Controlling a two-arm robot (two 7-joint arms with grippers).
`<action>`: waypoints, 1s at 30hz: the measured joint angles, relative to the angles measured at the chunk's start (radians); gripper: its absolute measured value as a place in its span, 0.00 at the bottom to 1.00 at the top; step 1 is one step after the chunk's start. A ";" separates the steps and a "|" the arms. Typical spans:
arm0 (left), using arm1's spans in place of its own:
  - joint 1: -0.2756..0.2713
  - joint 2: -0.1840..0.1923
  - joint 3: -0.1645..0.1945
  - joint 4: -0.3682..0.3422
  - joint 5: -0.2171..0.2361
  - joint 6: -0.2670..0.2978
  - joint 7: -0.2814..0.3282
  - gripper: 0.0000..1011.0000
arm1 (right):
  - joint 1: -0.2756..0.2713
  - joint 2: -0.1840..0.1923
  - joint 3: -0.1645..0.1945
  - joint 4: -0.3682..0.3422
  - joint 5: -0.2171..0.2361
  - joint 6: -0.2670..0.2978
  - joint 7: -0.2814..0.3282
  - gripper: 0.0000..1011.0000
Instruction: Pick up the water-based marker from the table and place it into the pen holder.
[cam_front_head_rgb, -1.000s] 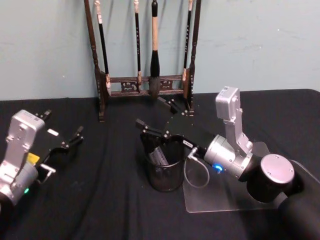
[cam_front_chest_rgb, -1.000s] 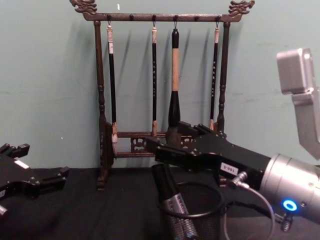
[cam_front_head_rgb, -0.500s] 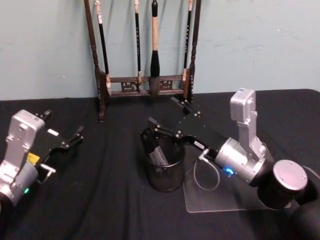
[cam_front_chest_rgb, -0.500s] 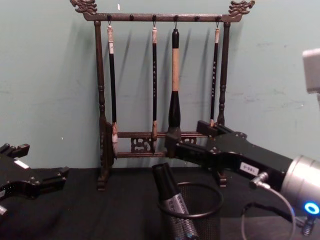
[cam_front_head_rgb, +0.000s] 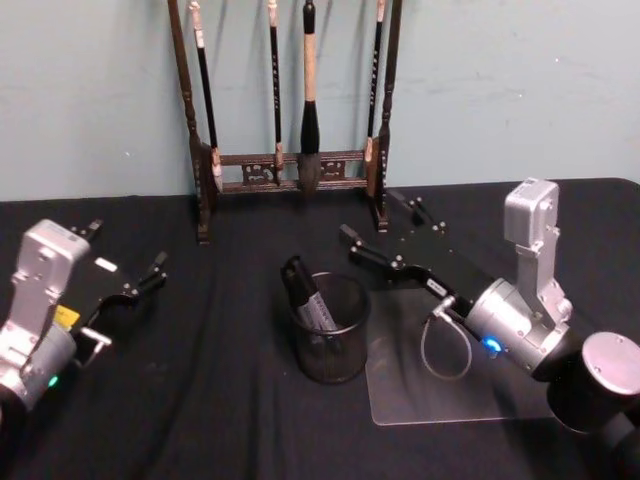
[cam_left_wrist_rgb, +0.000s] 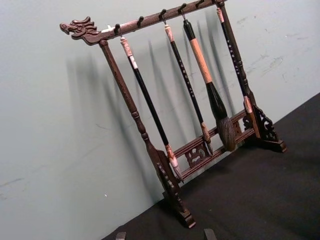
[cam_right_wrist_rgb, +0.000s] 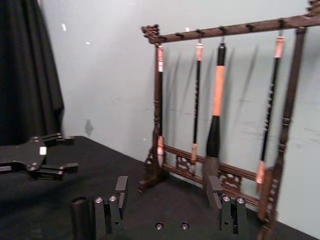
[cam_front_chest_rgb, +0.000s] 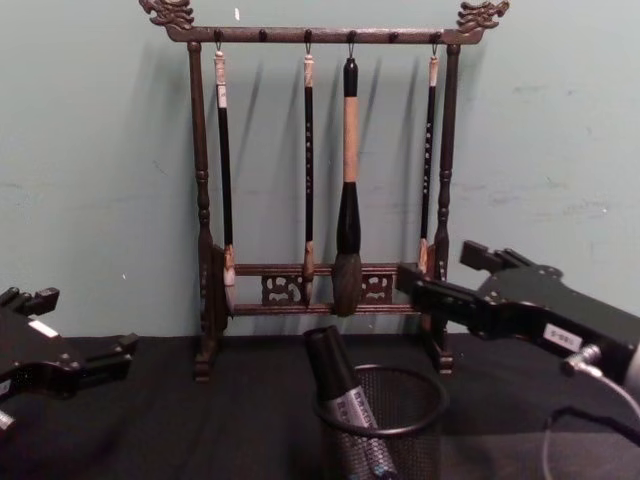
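From my station the job looks done: the water-based marker (cam_front_head_rgb: 307, 295) stands inside the pen holder (cam_front_head_rgb: 330, 345), leaning against the holder's rim on the side nearer my left arm, black cap up and poking above the edge. I judge that nothing is left but clearing the arm away.

The right gripper (cam_front_head_rgb: 383, 232) hangs above and behind the pen holder, off toward the right-arm side, its two fingers spread wide with nothing between them. The left gripper (cam_front_head_rgb: 128, 262) sits parked well apart from the holder on the far left side, fingers parted and empty too.

In the chest view the marker (cam_front_chest_rgb: 343, 402) shows as a thick stubby piece: glossy black cap on top, a grey-silver barrel with printed lettering below it, seen partly through the holder's (cam_front_chest_rgb: 395, 440) black wire mesh. It tilts, not upright. The tall wooden brush rack (cam_front_head_rgb: 290, 160) with its hanging brushes stands behind the holder, untouched, against the wall.
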 joint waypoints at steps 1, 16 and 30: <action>0.000 0.000 0.000 0.000 0.000 0.000 0.000 1.00 | -0.002 0.001 0.003 0.000 -0.001 0.000 -0.003 0.99; 0.000 0.000 0.000 0.000 0.000 0.000 0.000 1.00 | -0.025 -0.010 0.068 0.061 -0.025 -0.024 -0.056 0.99; 0.000 0.000 0.000 0.000 0.000 0.000 0.000 1.00 | -0.016 -0.032 0.090 0.149 -0.054 -0.041 -0.058 0.99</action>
